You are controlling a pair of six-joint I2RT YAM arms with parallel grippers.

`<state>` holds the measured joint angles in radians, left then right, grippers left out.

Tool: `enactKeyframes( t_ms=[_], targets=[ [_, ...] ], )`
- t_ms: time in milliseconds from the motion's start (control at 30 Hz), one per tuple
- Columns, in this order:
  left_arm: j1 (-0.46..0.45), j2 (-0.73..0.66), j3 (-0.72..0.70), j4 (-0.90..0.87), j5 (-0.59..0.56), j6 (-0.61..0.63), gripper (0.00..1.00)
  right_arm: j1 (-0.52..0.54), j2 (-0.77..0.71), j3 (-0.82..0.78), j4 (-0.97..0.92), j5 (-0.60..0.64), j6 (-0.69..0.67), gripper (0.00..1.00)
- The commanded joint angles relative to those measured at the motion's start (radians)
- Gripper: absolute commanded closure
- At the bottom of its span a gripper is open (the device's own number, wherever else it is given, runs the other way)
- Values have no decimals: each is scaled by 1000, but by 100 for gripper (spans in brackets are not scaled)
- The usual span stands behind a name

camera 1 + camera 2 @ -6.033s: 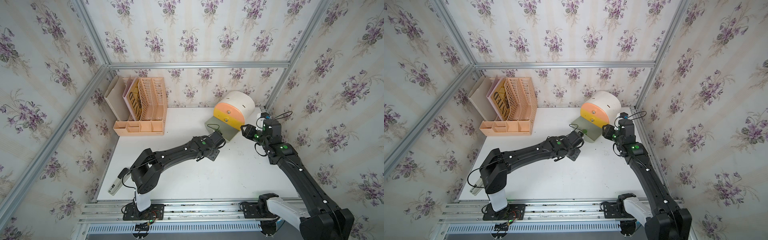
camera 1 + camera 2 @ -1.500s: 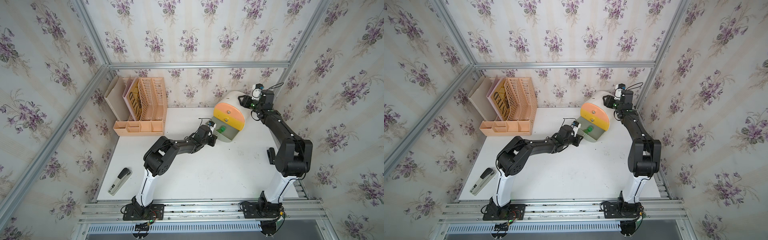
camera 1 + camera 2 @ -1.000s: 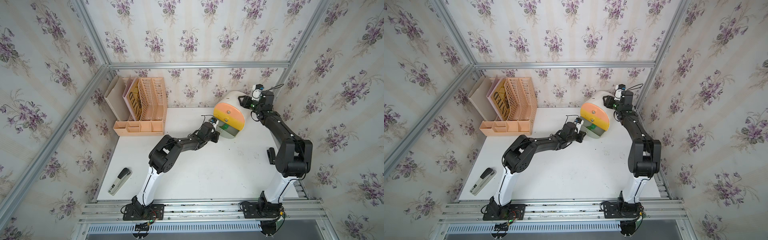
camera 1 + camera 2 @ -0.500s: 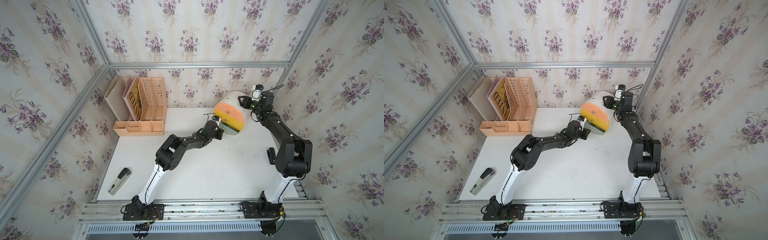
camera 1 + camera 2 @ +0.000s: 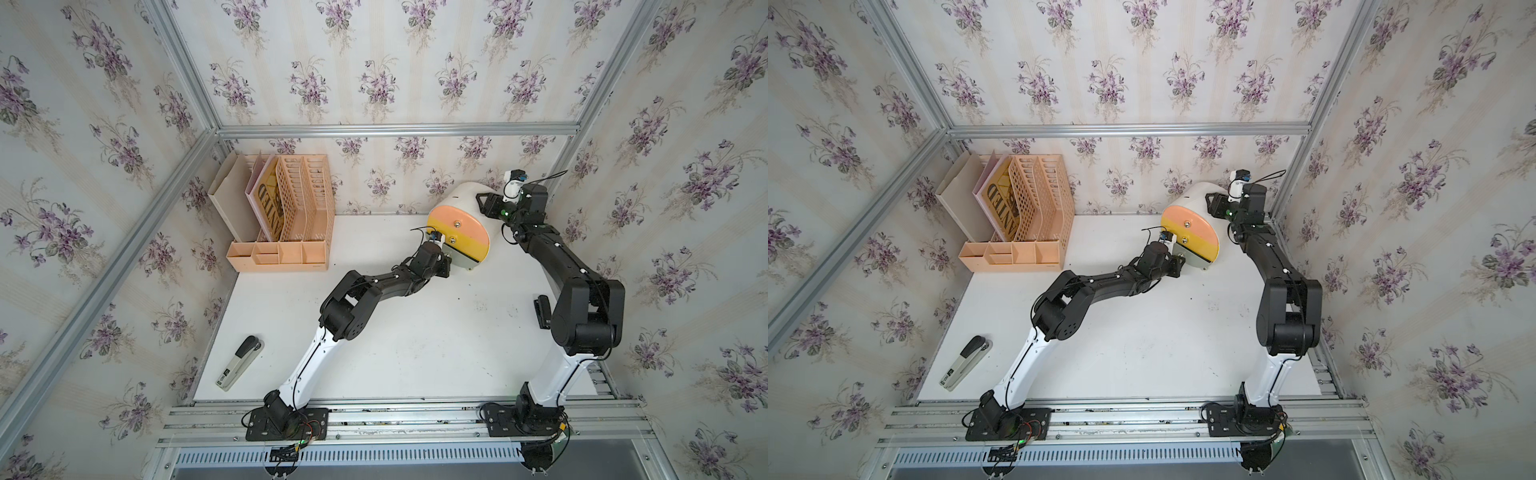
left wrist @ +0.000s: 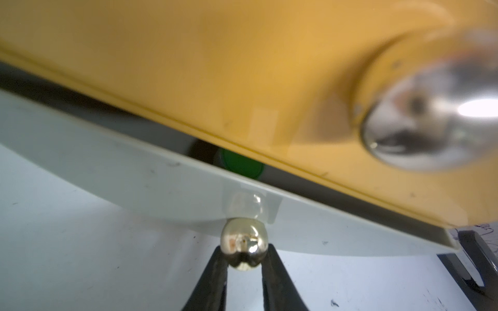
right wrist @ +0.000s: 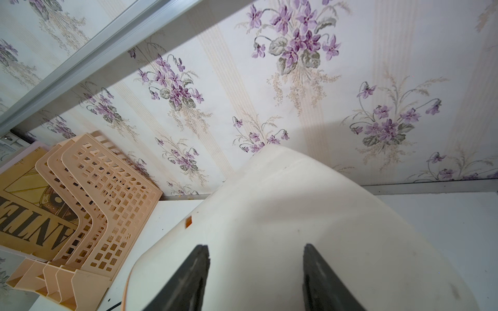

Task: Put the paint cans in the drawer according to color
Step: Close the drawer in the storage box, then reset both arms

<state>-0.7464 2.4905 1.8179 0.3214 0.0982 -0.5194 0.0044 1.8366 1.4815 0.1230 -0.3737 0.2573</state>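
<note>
Green-lidded tiny paint can (image 6: 240,164) lies inside the almost-shut grey-green drawer (image 6: 134,188); my left claw (image 6: 244,253) pinches its shiny metal knob (image 6: 244,242). I'd push straight in, right claw (image 7: 255,247) spread, bracing the white drum cabinet (image 7: 296,210).

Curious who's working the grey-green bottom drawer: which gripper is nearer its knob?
Left. The left gripper has its fingers on either side of the knob, touching it. The right gripper is up on the cabinet's white top, fingers apart, away from the knob.
</note>
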Motion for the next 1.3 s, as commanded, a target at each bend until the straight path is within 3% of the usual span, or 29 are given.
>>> enactKeyframes(
  t_ms=[0, 400, 567, 833, 1033, 1267],
  targets=[
    [-1, 12, 28, 28, -21, -21, 73, 2, 1, -16, -143, -19, 1, 41],
    [-3, 40, 86, 1, -26, -38, 72, 1, -9, -26, -144, -21, -6, 41],
    [-5, -34, 1, 24, -31, -8, 59, 2, -28, -31, -147, -13, -25, 40],
    [-3, -266, -242, 65, -78, 82, 41, -12, -119, -70, -168, 35, -75, 35],
    [3, -480, -439, 61, -128, 152, 34, -13, -249, -193, -160, 77, -73, 31],
    [10, -752, -635, -77, -311, 258, 19, -13, -427, -401, -122, 119, -47, 28]
  ],
)
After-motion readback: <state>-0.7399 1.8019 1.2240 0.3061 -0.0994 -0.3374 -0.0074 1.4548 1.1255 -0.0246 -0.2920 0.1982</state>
